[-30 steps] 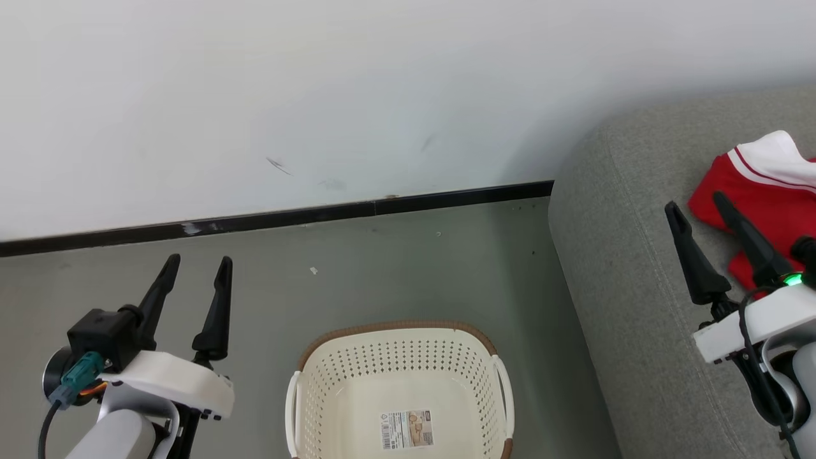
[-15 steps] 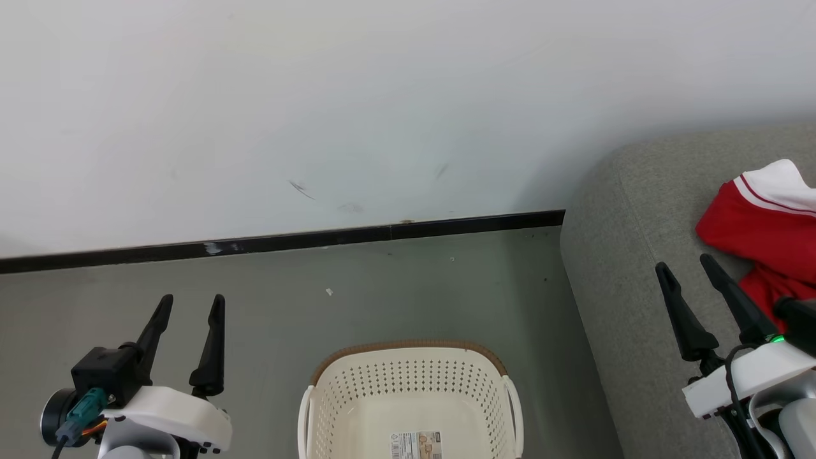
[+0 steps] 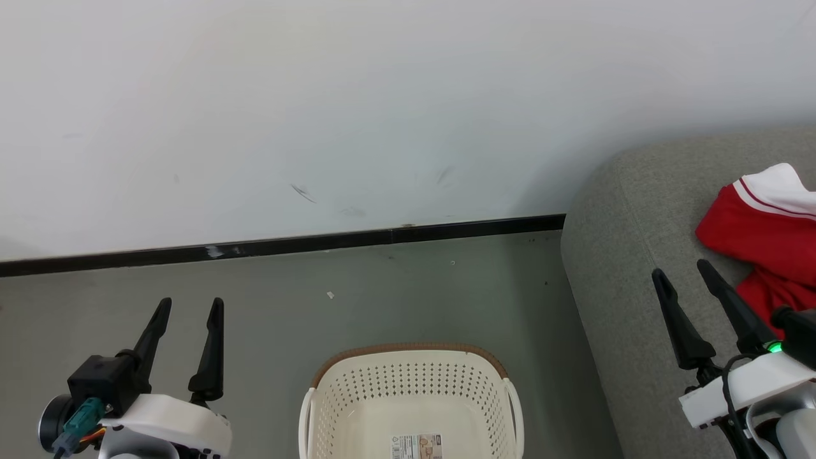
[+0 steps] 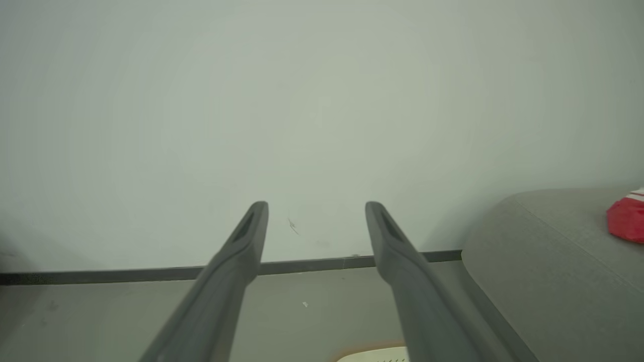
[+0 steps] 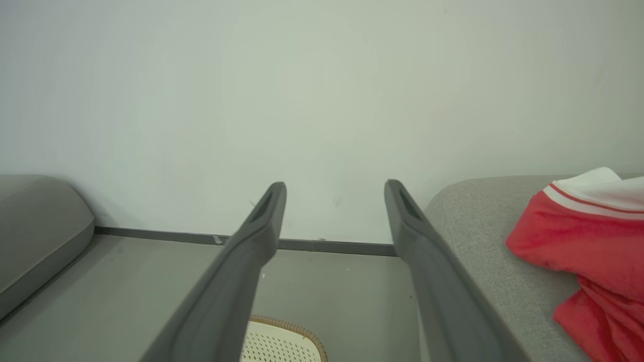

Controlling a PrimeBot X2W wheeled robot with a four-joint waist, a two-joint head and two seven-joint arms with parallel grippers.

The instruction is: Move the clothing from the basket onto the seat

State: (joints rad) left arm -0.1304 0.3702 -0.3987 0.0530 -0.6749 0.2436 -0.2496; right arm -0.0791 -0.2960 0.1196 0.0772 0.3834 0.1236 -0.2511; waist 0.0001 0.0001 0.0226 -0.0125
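Clothing (image 3: pixel 762 236) lies bunched on the seat (image 3: pixel 625 255), just beside the right gripper (image 3: pixel 680 269) and not between its fingers. Basket (image 3: pixel 408 349) sits on the floor (image 3: pixel 382 299); the visible part is bare except for the sticker (image 3: pixel 417 446), and the near end is cut off. Left gripper (image 3: pixel 191 305) and right gripper both have fingers spread, holding nothing. Task looks done. Park the 2 arms clear, keep the right fingers off the cloth to avoid snagging it, and check the basket's hidden end.
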